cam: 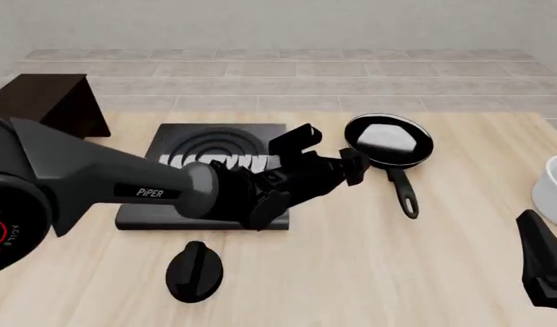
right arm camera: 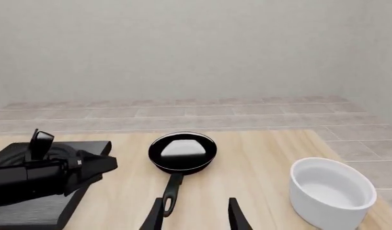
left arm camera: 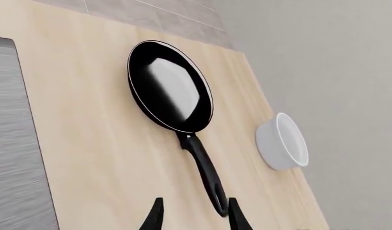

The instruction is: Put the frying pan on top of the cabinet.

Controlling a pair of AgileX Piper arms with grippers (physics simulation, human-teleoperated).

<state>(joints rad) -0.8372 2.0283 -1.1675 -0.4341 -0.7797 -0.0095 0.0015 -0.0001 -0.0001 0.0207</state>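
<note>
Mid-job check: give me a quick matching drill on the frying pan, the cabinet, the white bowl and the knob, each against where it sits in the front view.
Things:
1. frying pan
2. cabinet
3. white bowl
4. knob

Places:
A. far left, behind the stove plate
B. right edge of the table
C. near side, in front of the stove plate
D. right of the stove plate, handle toward the arms

Pairs: 1-D, 2-A, 3-B, 4-C

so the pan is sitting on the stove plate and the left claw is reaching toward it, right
Not quite. The pan sits on the bare table, beside the stove plate, not on it; the front view shows this. The left claw is reaching toward it.
</note>
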